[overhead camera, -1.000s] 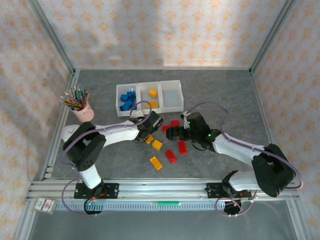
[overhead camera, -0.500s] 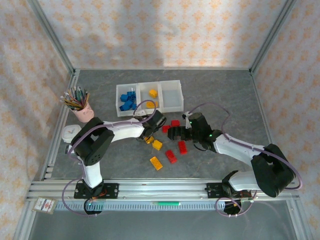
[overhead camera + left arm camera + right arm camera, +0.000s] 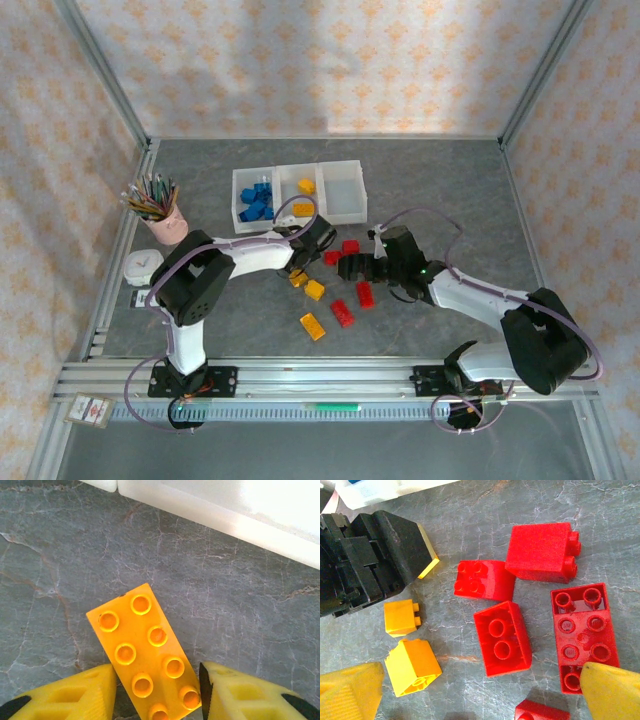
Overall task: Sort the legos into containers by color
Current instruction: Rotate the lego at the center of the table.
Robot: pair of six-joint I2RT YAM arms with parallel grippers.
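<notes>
Three containers (image 3: 345, 200) joined in one row sit toward the far side of the table (image 3: 450, 180). Blue legos (image 3: 255, 200) fill the left one, yellow-orange pieces lie in the middle one, and the right one looks empty, presumably kept for red.

Each arm works the colour lying on its own side, which seems a sensible split. The left gripper (image 3: 157, 680) straddles the long sides of a yellow-orange eight-stud brick (image 3: 142, 645), just short of the white bin wall. That placement probably lines it up to go over the rim into the middle bin. The right gripper (image 3: 482, 692) hangs low with its jaws spread wide, straddling a red brick (image 3: 502, 637) without touching it — a grasp looks like the step in hand. More red pieces lie close around, among them a long red brick (image 3: 582, 635) near the right finger. Two small yellow-orange bricks (image 3: 400, 617) rest beside the left gripper's black body.

Compared with a second earlier, the left gripper has moved only slightly and its elbow has swung inward. The right gripper has barely shifted, and the loose legos lie where they were.
</notes>
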